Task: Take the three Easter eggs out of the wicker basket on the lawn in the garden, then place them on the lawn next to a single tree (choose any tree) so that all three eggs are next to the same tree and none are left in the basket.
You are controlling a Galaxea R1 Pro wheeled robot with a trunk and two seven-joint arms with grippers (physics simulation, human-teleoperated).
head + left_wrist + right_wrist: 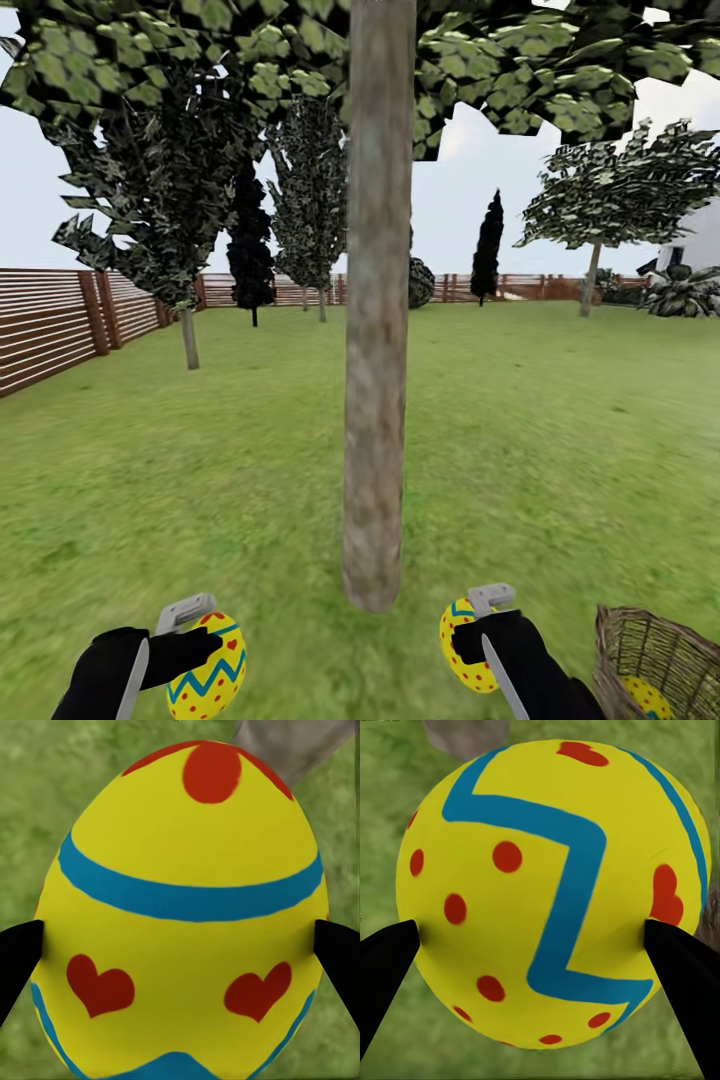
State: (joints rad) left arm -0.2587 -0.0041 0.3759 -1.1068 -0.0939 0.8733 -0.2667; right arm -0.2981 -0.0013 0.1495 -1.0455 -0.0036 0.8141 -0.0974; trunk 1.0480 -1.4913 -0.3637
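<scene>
Holding two eggs at the tree (378, 400), so this looks like the placing step. The left gripper (200, 640) pinches a heart-painted egg (210, 668) to one side of the trunk's foot; the right gripper (470, 630) clamps a dotted egg (462, 648) on the other. Both forearms reach low and forward over the lawn (250, 480). Next, probably: lower and release near the trunk. A third egg (645, 697) sits in the wicker basket (655, 650), beyond the right arm from the tree.
</scene>
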